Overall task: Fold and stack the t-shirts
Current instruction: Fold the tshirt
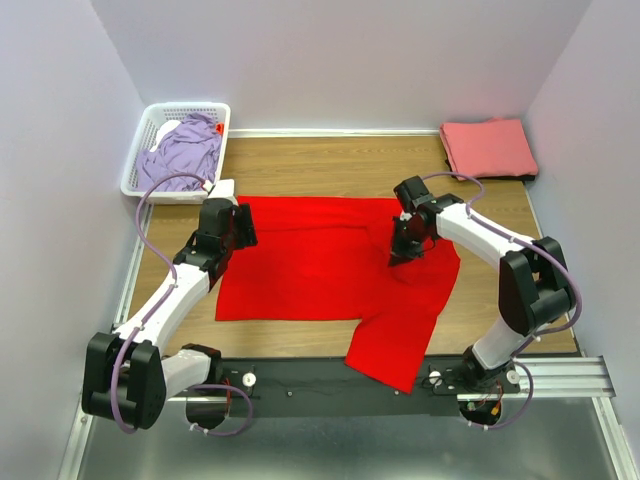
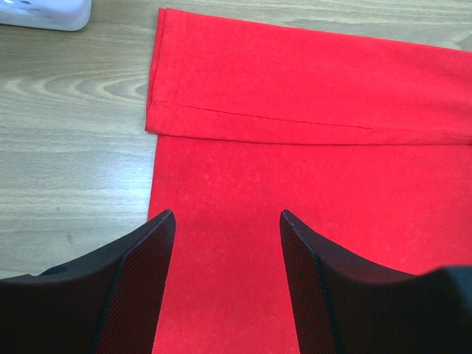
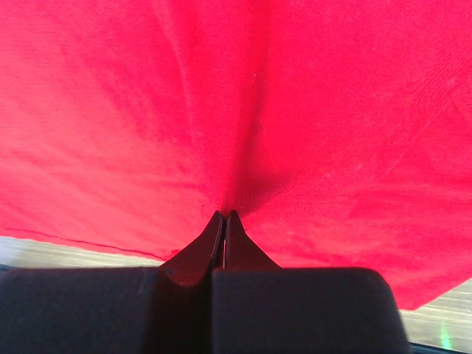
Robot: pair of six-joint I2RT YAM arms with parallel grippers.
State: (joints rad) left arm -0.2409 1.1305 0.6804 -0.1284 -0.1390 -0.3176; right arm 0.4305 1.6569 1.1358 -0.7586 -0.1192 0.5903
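The bright red t-shirt [image 1: 320, 262] lies spread across the table's middle, with one part hanging toward the front edge. My right gripper [image 1: 398, 257] is shut on a pinch of the red t-shirt [image 3: 295, 110], and folds run out from its tips [image 3: 223, 215]. My left gripper [image 1: 243, 226] is open and empty just above the shirt's left edge; the red cloth [image 2: 310, 169] shows between its fingers [image 2: 140, 280]. The salmon-pink t-shirt [image 1: 488, 147] lies folded at the back right. The lavender t-shirt [image 1: 182, 150] lies crumpled in the basket.
The white lattice basket [image 1: 146, 130] stands at the back left corner; its corner shows in the left wrist view [image 2: 44, 13]. Bare wood table [image 1: 330, 160] lies behind the red shirt. A black rail [image 1: 320, 385] runs along the front edge. Walls close in on three sides.
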